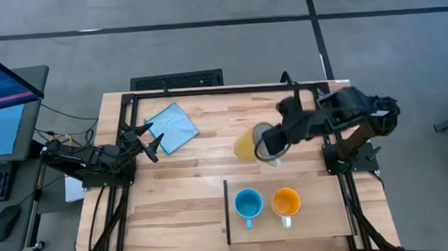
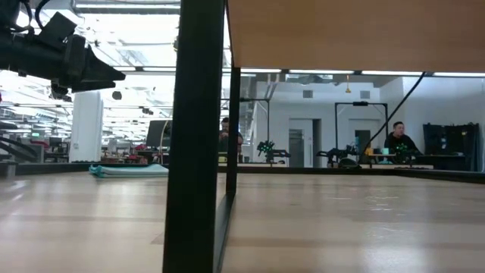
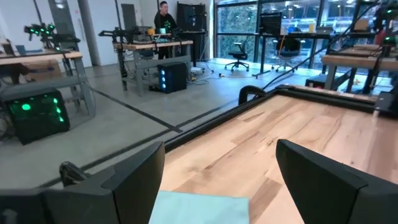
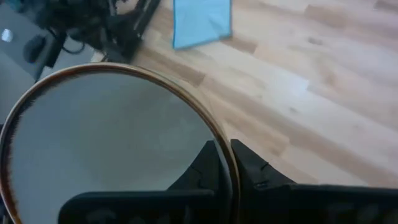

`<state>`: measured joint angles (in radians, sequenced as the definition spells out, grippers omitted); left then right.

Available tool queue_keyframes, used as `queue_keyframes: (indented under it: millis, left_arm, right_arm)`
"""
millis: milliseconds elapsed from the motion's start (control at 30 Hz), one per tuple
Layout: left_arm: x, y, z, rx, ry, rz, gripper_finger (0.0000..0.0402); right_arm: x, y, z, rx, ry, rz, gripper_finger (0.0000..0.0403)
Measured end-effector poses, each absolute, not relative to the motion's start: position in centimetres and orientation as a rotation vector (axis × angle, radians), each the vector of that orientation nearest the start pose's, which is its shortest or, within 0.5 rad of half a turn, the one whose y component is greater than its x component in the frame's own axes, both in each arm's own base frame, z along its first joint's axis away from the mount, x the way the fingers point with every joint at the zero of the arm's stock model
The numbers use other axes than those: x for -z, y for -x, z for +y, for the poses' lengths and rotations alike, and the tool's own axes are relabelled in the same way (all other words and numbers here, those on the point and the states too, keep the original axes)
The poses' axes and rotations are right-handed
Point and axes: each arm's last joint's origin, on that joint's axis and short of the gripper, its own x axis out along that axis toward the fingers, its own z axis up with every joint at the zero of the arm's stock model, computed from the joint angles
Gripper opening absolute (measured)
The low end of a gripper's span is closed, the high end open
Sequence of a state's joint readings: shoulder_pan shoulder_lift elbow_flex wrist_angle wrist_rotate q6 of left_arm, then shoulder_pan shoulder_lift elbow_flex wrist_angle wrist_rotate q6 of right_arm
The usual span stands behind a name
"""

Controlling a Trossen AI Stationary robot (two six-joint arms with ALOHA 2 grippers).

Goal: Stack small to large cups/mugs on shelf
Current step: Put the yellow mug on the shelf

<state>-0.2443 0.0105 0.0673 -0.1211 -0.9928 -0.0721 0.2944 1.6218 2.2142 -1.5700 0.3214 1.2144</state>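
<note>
1. The yellow mug (image 1: 265, 144) is the thing in hand. Seen from above, it is lifted over the bare tabletop, just beyond the shelf's far edge and tipped on its side. Its yellowish side faces the blue cloth, and its mouth faces the right arm.

2. The right gripper (image 1: 275, 146) holds this mug by the rim. In the right wrist view, one finger (image 4: 202, 165) sits inside the wall and the other outside, pinched closed on the thin brown-edged lip.

3. The shelf (image 1: 237, 231), a pale board with a thin dark edge, lies at the near side of the table, towards the right arm's side.

4. On the shelf stand the light-blue mug (image 1: 248, 204) and the orange mug (image 1: 286, 202), side by side and apart, both upright with handles pointing to the near edge.

5. To do this step well, I judge the yellow mug should be turned upright before it comes down. It should be set on bare board beside the orange mug, on the side away from the blue one, so the row runs small to large. The rim grip is narrow, so slow lowering would help prevent swinging or knocking the orange mug.

6. The blue cloth (image 1: 170, 127) lies well away from the shelf, at the table's far left.

7. The left gripper (image 1: 148, 142) waits beside that cloth, with its fingers spread and empty.
</note>
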Motion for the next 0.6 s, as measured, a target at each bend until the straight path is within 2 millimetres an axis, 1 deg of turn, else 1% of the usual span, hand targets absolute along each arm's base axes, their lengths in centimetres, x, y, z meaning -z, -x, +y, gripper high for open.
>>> queue_keyframes:
  millis: [133, 233, 400, 600]
  left_arm:
    - [-17.5, -8.4, 0.4, -0.741, 0.017, 0.032, 0.0302]
    - [-17.5, -8.4, 0.4, -0.74, 0.004, 0.037, 0.0302]
    - [-17.5, -8.4, 0.4, -0.74, 0.0, 0.039, 0.0302]
    - [-17.5, -8.4, 0.4, -0.737, -0.065, 0.064, 0.0302]
  right_arm:
    - [-45.7, -25.2, 7.9, 0.607, -0.851, 0.83, 0.0026]
    - [-44.1, -25.8, 8.0, 0.674, -0.864, 0.864, 0.0026]
    - [-41.5, -26.6, 7.4, 0.804, -0.869, 0.9, 0.0026]
    - [-39.3, -27.3, 6.3, 0.909, -0.898, 0.952, 0.0026]
